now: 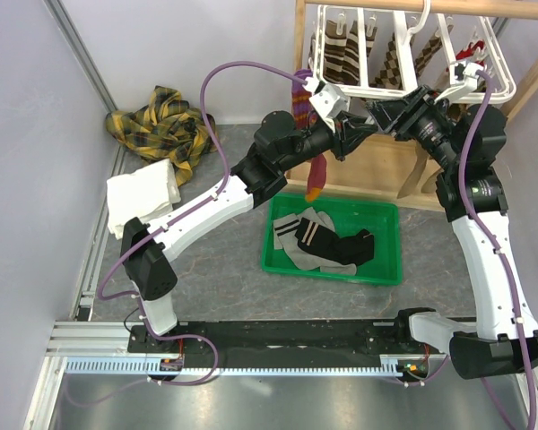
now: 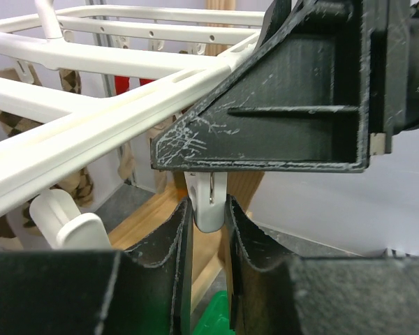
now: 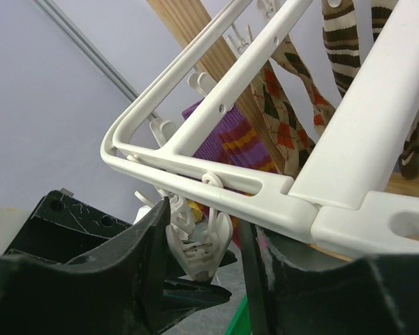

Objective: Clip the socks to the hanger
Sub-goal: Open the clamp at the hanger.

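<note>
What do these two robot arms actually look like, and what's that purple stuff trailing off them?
The left arm and right arm both have smooth white links between chunky black joints. A purple cable loops loosely along each. The left tool and right tool each end in two angular black plastic fingers, scuffed with pale scratches.

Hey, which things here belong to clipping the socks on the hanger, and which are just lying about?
Job: hanger, clip, hung socks, loose socks in green bin.
Lying about: yellow plaid cloth, folded white towel.
</note>
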Available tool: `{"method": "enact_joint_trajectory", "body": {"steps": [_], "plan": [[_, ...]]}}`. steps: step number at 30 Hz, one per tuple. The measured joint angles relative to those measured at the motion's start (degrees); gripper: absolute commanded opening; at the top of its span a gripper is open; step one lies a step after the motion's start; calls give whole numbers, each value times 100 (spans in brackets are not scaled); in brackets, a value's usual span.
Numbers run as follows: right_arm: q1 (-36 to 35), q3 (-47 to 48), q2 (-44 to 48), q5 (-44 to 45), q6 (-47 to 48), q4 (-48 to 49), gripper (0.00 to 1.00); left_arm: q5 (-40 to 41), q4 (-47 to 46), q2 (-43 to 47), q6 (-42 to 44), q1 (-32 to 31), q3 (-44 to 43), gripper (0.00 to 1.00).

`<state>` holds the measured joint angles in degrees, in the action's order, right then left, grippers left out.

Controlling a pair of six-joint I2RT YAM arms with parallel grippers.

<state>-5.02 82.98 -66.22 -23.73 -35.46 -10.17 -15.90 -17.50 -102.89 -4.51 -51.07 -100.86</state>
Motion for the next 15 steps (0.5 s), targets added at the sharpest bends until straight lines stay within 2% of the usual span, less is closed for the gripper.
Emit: {"method": "enact_joint_trajectory", "body": {"steps": [6,7,9,10,11,13,14,15], "plan": [[31,-90,4,-90,-63,111,30,-129,-107,-2,-284,55,79,2],[37,-103,4,-98,-61,118,23,-146,-136,-2,-350,66,103,2],[37,-111,4,-114,-44,114,15,-225,-186,-2,-466,92,151,6],[39,-120,4,-122,-37,120,8,-256,-214,-2,-514,107,170,10],[39,-122,4,-131,-28,122,5,-278,-238,-2,-553,114,186,19],[57,-138,4,-133,-28,136,0,-286,-240,-2,-601,118,201,31],[66,-151,7,-131,-31,146,0,-284,-243,-2,-612,118,212,46],[66,-164,11,-131,-31,151,0,-282,-245,-2,-621,118,227,53]]}}
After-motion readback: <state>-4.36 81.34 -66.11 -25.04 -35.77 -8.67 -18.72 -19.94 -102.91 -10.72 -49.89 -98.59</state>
